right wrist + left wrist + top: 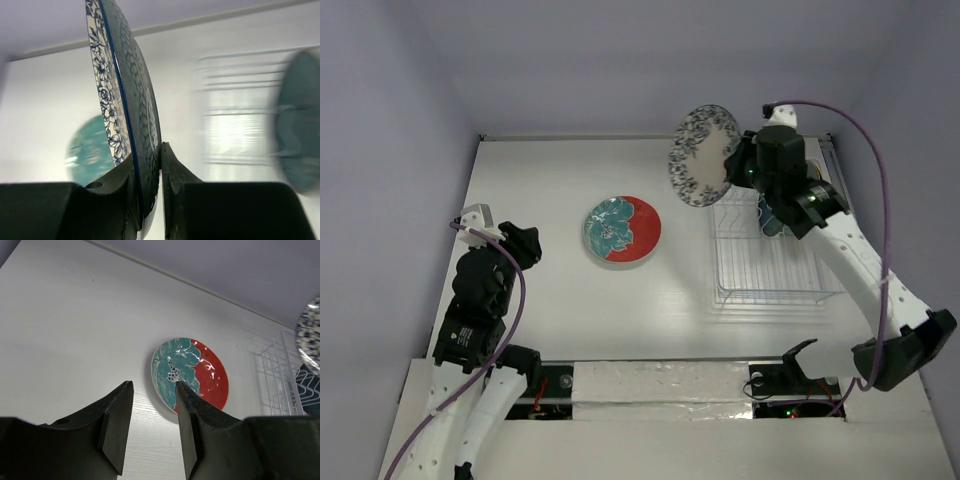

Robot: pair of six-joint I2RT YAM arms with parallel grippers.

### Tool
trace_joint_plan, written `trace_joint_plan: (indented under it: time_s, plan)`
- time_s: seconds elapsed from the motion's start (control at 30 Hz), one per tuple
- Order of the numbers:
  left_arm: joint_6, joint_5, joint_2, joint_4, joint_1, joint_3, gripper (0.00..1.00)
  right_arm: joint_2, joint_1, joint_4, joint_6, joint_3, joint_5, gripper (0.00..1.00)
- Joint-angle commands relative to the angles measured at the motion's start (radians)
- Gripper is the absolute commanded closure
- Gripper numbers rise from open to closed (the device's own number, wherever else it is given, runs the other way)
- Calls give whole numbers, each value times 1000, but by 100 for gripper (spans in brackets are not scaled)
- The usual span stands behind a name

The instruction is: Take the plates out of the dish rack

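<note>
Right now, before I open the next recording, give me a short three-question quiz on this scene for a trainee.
1. True or false: the teal-and-red plate lies flat on the table, outside the dish rack.
2. What does the right claw grip? A) the blue-and-white patterned plate, by its rim; B) a rack wire; C) nothing.
3. Fill in: the left claw is ____ and empty.

Key: 1 true; 2 A; 3 open.
</note>
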State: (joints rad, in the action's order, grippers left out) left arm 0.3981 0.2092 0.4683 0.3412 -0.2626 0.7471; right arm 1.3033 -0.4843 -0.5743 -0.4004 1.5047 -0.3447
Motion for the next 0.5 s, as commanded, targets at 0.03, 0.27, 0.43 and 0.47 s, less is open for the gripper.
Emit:
trace_joint_plan:
  time_s: [0.03,0.27,0.43,0.47]
  plan:
    - [-7,-13,-3,-36,-6,-3,64,94,-46,531,-282,-115,337,100]
    - [-8,-16,-8,-38,-6,-3,64,286,-91,706,-448,-156,429,100]
    - [-7,-19,-8,-39,-6,-3,64,381,-111,786,-527,-207,466,100]
    - [-8,-21,-8,-39,-6,-3,64,395,-120,816,-538,-215,473,100]
